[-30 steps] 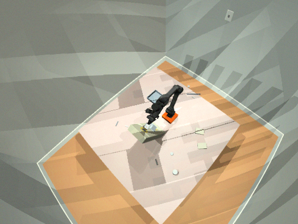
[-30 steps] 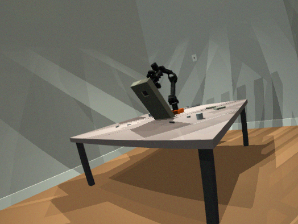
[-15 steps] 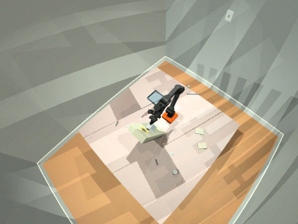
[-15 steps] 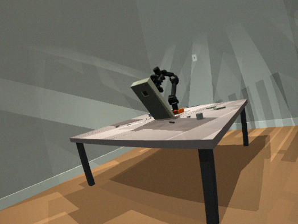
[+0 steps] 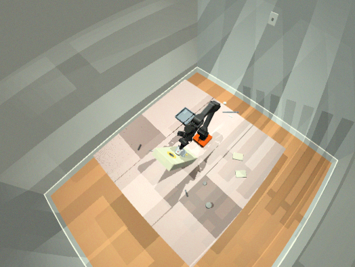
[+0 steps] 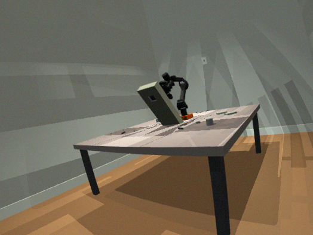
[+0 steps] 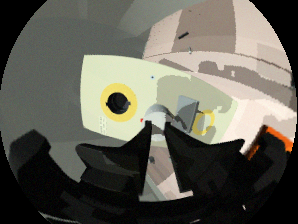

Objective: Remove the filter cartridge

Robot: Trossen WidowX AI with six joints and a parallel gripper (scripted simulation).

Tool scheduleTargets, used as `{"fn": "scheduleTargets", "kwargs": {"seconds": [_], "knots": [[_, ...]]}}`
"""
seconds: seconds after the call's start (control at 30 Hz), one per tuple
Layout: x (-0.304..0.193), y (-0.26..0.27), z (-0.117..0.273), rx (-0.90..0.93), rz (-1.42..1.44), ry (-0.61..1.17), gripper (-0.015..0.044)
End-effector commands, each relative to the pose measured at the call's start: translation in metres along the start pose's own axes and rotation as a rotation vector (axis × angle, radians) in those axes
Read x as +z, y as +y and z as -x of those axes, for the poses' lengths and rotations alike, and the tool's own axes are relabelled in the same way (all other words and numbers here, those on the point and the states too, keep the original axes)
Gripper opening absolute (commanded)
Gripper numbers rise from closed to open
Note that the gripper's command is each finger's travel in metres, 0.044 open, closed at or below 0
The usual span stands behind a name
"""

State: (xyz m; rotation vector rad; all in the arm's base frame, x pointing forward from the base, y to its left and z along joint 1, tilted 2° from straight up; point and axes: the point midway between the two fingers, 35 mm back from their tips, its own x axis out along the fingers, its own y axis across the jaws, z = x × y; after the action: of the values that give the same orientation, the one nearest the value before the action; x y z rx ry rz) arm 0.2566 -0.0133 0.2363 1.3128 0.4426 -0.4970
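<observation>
1. Fingers: nearly closed, narrow gap left, with the filter cartridge judged pinched at the tips. Exact seating on the slots can't be told; the tips are hidden in the exterior view.
2. Cartridge: out of the panel. In the wrist view it is seen at centre, just beyond the fingertips, right of the dark, vacated socket with its yellow surround. Seen against the panel face; clearance can't be judged.
3. Slip risk: only the near end seems to be gripped, so the cartridge could be rotated or dropped if the hold is loosened or the wrist is swung fast.
4. Snag risk: the grey block on the panel face lies just right of the cartridge in the wrist view. It could be clipped if travel is made sideways before enough lift-off.
5. Transfer: removal judged done, placing not. The tray is in the upper middle of the top view, well apart from the cartridge. A rim strike or a roll could be caused by release too high or off-centre.
6. Finish: lowering to the tray floor, full opening and a straight back-off are needed; a cartridge dragged by a finger would spoil it.
</observation>
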Motion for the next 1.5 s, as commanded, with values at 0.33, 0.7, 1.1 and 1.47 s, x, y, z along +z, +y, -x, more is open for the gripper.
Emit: {"fn": "scheduleTargets", "kwargs": {"seconds": [0.33,0.7,1.1,1.47], "knots": [[0.000,0.002,0.001,0.006,-0.001,-0.001,0.0095],[0.013,0.060,0.010,0.019,-0.008,-0.006,0.0095],[0.025,0.119,0.049,0.025,-0.006,-0.007,0.0305],[0.008,0.071,0.031,-0.167,0.676,0.106,0.0305]]}}
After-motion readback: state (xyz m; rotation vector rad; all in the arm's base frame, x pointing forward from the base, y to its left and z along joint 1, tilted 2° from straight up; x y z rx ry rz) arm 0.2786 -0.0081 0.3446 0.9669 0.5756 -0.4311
